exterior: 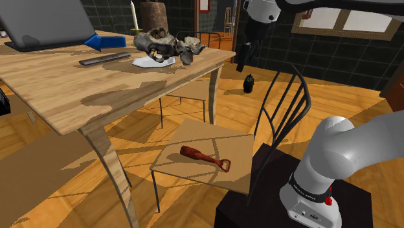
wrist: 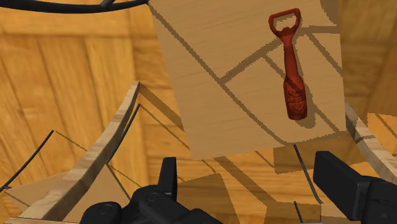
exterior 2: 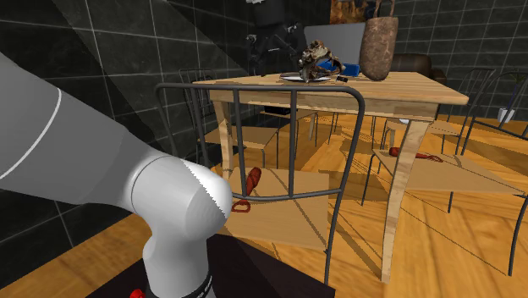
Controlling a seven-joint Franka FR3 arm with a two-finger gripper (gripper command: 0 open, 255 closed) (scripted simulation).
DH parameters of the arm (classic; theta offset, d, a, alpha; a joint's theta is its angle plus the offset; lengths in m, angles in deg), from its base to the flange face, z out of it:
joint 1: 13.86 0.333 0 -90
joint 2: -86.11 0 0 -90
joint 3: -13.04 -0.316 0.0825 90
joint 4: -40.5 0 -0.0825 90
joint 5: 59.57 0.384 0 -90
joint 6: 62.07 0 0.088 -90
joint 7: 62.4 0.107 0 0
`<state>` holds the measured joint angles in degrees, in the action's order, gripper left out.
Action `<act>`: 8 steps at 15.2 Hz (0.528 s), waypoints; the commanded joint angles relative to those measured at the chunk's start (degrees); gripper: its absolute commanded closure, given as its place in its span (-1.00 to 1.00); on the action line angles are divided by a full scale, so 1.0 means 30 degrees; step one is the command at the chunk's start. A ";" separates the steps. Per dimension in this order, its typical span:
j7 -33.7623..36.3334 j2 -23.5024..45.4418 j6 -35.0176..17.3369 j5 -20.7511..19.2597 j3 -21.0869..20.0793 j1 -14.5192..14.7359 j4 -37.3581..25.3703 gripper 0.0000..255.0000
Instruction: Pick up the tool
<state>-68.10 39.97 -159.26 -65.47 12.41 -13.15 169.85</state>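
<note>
**Claw high over chair, opener not yet reached**

Gripper released: 2 fingers wide apart, nothing between them. It hangs well above the chair seat. Tool is a reddish bottle opener, flat on the seat, close to the seat's near edge in the shoulder view, ring end toward that view's right. It sits off the claw's centreline. Risks, as I judge them: descent clips the chair back; an off-centre squeeze nudges the opener over the edge.

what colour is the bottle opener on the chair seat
Dark red all over, handle and ring alike. The bottle opener shows best in the wrist view.
</note>
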 commanded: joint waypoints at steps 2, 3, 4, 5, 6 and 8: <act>0.0087 -0.0112 -0.0578 0.0089 -0.0059 0.0086 0.0688 -1.00; 0.0173 -0.0201 -0.1161 0.0178 -0.0121 0.0175 0.1357 -1.00; 0.0259 -0.0267 -0.1750 0.0267 -0.0185 0.0266 0.2008 -1.00; 0.0343 -0.0309 -0.2345 0.0356 -0.0252 0.0359 0.2640 -1.00; 0.0427 -0.0326 -0.2949 0.0446 -0.0323 0.0453 0.3255 -1.00; 0.0595 -0.0281 -0.4181 0.0628 -0.0474 0.0649 0.4429 -1.00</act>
<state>-66.64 39.27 -169.53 -63.89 11.26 -11.53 180.82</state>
